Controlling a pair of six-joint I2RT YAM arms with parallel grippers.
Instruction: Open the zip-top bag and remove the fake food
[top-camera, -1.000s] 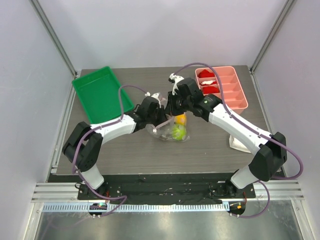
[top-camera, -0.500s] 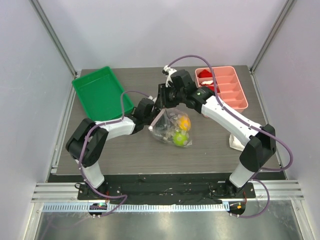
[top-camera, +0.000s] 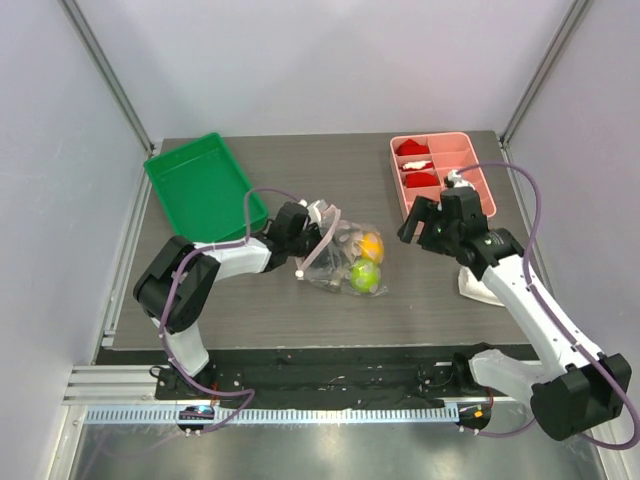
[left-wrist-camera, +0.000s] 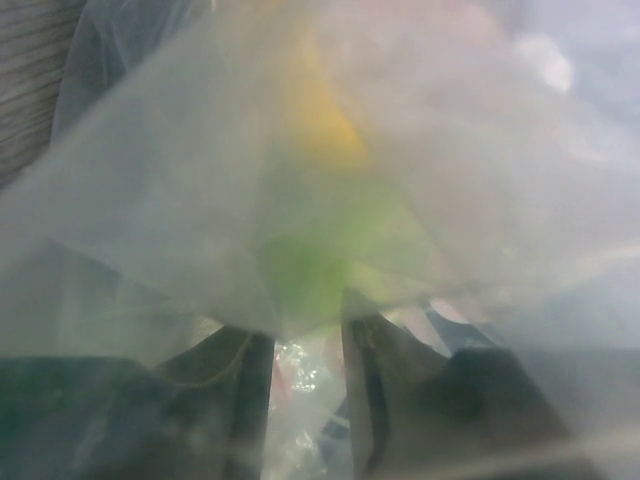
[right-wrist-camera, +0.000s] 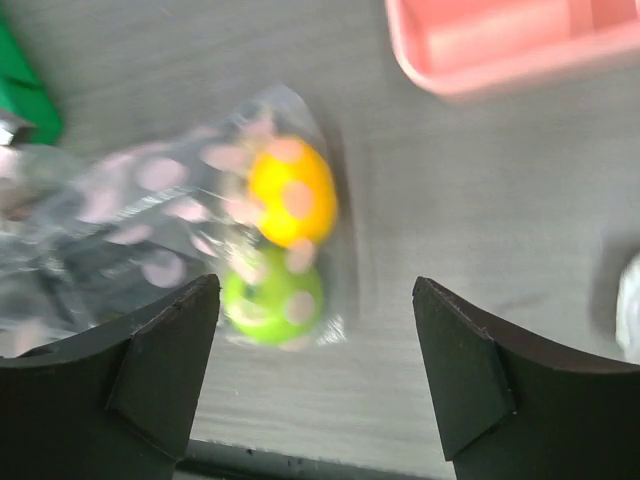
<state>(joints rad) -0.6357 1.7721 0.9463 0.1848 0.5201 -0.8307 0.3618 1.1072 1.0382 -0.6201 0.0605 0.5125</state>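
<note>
Left end effector (left-wrist-camera: 305, 335) is part open at the clear bag's mouth; right end effector (right-wrist-camera: 316, 300) hangs wide open, apart from it. Inside lie a green toy fruit (top-camera: 363, 276) and a yellow toy fruit (top-camera: 370, 243).

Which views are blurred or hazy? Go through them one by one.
Top external: sharp and evenly lit, small glints on the zip-top bag. Left wrist: bag film right at the lens, so everything is milky haze and the fake food shows only as yellow and green smears. Right wrist: soft throughout, the bag smeared at left, the pink tray out of focus.
</note>
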